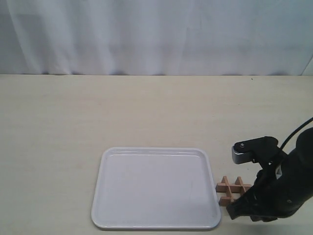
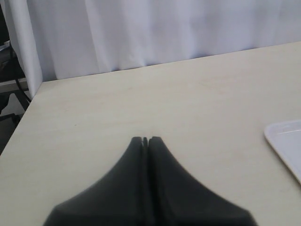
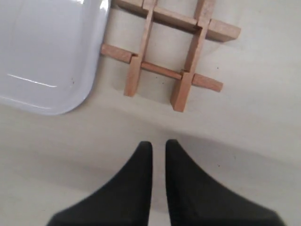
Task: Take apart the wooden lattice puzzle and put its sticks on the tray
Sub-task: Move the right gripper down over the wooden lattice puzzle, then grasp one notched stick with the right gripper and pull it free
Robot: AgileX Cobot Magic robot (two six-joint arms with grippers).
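Observation:
The wooden lattice puzzle [image 1: 234,190] lies flat on the table just right of the tray [image 1: 156,191], its four sticks still interlocked in a "#". In the right wrist view the puzzle [image 3: 164,52] sits a short way beyond my right gripper [image 3: 159,143], whose fingers stand a narrow gap apart with only table between them. One stick end nearly touches the tray's rounded corner [image 3: 42,47]. In the exterior view the right gripper [image 1: 234,209] hovers at the puzzle's near side. My left gripper [image 2: 145,139] is shut and empty over bare table, and the exterior view does not show it.
The tray holds nothing. A white curtain [image 1: 156,34] hangs behind the table's far edge. The left wrist view shows the table's left edge [image 2: 28,101] and a corner of the tray [image 2: 287,141].

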